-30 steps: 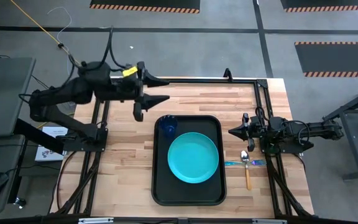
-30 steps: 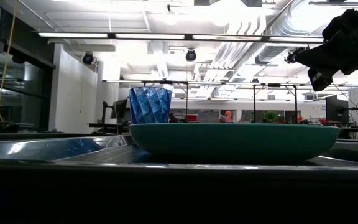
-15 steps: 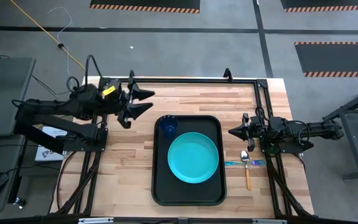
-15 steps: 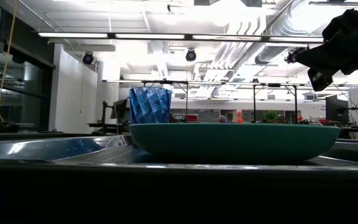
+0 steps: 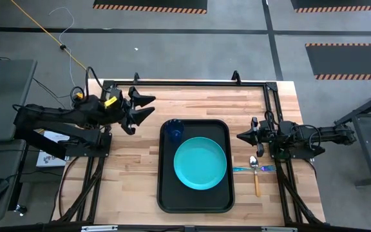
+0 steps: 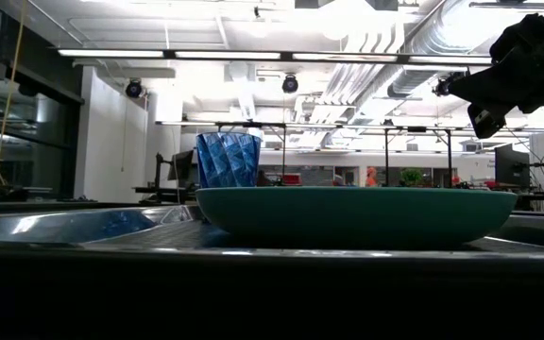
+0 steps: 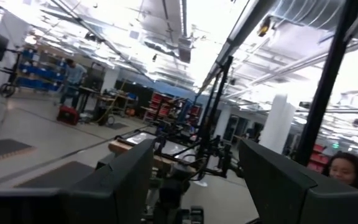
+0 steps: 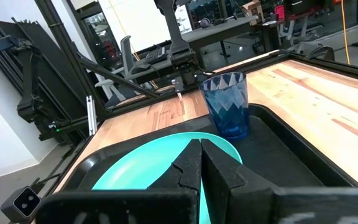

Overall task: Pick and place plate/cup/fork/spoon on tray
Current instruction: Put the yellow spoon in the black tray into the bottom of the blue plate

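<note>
High view. Black tray at the centre of the butcher-block table; teal plate and dark-blue cup already on it, cup in a corner just beside the plate. Spoon and fork lie crossed on the bare wood beside the tray: thin, stiff, probably light and low-lying; best pinched across the handle. Left gripper spread wide, empty, near the table's left edge. Right gripper clenched on nothing, near the cutlery.

Low view. Plate and cup side by side; workshop ceiling lights behind.

Left wrist view. Fingers parted; open industrial hall, people far off.

Right wrist view. Cup faceted, translucent, likely slippery; plate in front of the shut fingers.
</note>
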You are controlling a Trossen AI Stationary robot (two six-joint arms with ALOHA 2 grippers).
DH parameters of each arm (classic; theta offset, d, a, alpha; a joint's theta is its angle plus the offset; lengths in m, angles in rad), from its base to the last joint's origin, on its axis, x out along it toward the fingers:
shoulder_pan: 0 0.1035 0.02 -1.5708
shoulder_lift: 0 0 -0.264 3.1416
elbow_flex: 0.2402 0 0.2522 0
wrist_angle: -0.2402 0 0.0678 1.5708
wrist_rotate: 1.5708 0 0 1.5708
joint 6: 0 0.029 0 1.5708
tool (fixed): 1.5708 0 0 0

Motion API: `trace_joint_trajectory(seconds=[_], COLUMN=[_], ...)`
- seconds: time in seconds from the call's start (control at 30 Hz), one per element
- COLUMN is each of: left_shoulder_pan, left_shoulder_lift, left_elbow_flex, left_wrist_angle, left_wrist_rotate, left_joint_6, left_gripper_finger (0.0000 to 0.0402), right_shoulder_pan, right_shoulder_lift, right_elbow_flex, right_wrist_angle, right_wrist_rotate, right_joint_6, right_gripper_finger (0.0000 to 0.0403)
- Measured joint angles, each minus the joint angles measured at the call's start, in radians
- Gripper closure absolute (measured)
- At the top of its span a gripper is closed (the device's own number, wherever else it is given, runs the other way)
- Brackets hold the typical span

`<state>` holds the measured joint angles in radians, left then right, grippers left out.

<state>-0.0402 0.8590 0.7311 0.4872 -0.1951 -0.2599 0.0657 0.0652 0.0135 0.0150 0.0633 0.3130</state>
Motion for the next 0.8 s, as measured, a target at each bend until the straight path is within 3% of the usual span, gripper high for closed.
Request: trace_joint_trajectory(seconds=[0.33,0.43,0.57,0.7,0.8], left_shoulder_pan=[0.000,-0.001,-0.001,0.000,0.000], left_shoulder_lift=[0.000,0.000,0.000,0.000,0.000], left_elbow_flex=[0.000,0.000,0.000,0.000,0.000], left_wrist_angle=[-0.001,-0.001,-0.001,-0.002,-0.002], left_wrist_rotate=[-0.045,-0.039,-0.039,-0.055,-0.058], left_joint_6=[0.000,-0.031,-0.071,-0.072,-0.090], left_gripper_finger=[0.0172,0.0172,0.0172,0.0172,0.0172], right_shoulder_pan=[0.000,0.000,0.000,0.000,0.000], right_shoulder_lift=[0.000,0.000,0.000,0.000,0.000], right_elbow_flex=[0.000,-0.001,-0.001,-0.001,-0.001], right_wrist_angle=[0.002,0.031,0.144,0.310,0.427], right_wrist_rotate=[0.003,0.050,0.059,0.158,0.306], right_joint_6=[0.000,0.007,0.190,0.383,0.444], right_gripper_finger=[0.0402,0.0402,0.0402,0.0402,0.0402])
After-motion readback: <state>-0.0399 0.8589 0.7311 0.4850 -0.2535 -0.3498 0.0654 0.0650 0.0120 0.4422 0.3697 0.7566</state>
